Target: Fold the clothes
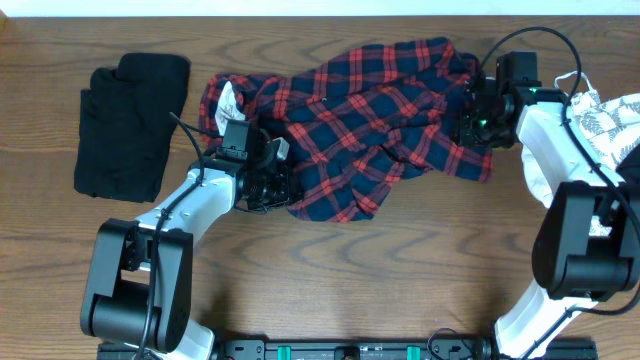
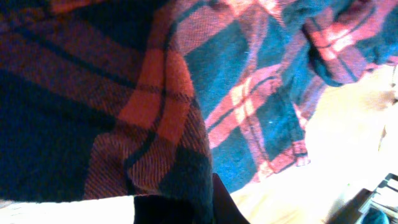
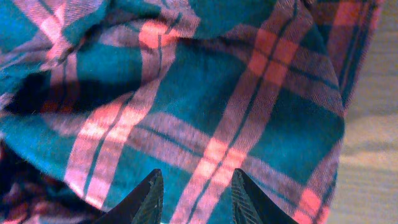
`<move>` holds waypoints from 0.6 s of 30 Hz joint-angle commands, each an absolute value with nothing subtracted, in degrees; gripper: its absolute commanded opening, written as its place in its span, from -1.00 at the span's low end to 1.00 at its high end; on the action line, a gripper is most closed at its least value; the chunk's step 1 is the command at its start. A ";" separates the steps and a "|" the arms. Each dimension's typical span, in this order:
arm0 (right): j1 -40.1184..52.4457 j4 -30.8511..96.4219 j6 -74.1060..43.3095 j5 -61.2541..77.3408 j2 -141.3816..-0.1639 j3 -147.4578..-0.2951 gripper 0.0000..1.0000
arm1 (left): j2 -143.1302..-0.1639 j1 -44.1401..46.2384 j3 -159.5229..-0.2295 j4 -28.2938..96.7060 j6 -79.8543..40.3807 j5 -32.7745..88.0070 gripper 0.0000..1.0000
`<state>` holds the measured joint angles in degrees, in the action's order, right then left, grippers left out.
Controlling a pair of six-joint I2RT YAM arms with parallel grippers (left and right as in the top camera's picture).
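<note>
Crumpled plaid shirt mid-table, both arms on it
We spot its white neck label at the left end, print too small to read. Dark wood-grain table, black garment off left. Our left gripper pinches the shirt's near edge, and the right gripper has its jaws partly apart over the right edge.

Wooden table under a rumpled plaid shirt, black garment, perhaps leaf-print cloth.

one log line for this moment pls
task: fold clothes | left gripper: shut on plaid shirt near edge | right gripper: open at its right side | shirt crumpled, unfolded
</note>
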<state>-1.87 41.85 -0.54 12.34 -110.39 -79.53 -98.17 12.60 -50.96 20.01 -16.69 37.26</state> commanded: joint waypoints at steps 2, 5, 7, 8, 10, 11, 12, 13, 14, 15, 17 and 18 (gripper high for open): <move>0.16 40.62 0.32 12.45 -113.86 -79.13 -0.31 | -98.59 12.69 -50.85 19.81 -16.38 39.94 -0.88; 1.17 39.79 0.36 12.43 -117.10 -79.13 -0.32 | -98.59 12.69 -50.85 19.92 -16.71 40.71 -0.89; 1.39 39.44 0.30 12.43 -118.85 -79.13 -0.35 | -98.32 12.67 -50.85 20.10 -16.78 42.81 -0.88; 1.43 39.33 0.27 12.45 -119.77 -79.13 -0.36 | -97.95 12.67 -50.85 20.32 -16.78 43.86 -0.88; 1.43 39.24 0.03 12.40 -121.16 -79.13 -0.36 | -96.51 12.56 -50.85 21.10 -16.80 44.56 -0.88; 1.41 39.24 0.03 12.38 -121.73 -79.13 -0.37 | -95.29 12.47 -50.85 21.69 -16.80 44.45 -0.88; 1.39 39.29 0.03 12.21 -122.15 -79.13 -0.36 | -93.80 12.21 -50.87 22.28 -16.82 44.45 -0.89; 1.32 39.27 0.05 11.99 -122.58 -79.13 -0.35 | -91.72 11.84 -50.89 23.29 -16.82 44.42 -0.91; 1.23 39.29 0.05 11.99 -122.65 -79.13 -0.35 | -90.24 11.51 -50.94 24.16 -17.08 44.42 -0.88; 1.15 39.31 0.05 11.99 -122.72 -79.13 -0.35 | -87.85 10.83 -51.13 25.85 -17.98 44.42 -0.88; 1.04 39.29 0.05 11.99 -122.72 -79.13 -0.34 | -83.00 9.19 -51.68 29.50 -18.31 44.58 -0.89; 0.97 39.29 0.05 11.99 -122.72 -79.13 -0.34 | -80.55 8.27 -51.96 31.09 -18.31 44.58 -0.88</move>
<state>0.93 39.09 -0.34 12.43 -118.96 -80.07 -87.53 10.55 -50.96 28.56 -17.39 43.09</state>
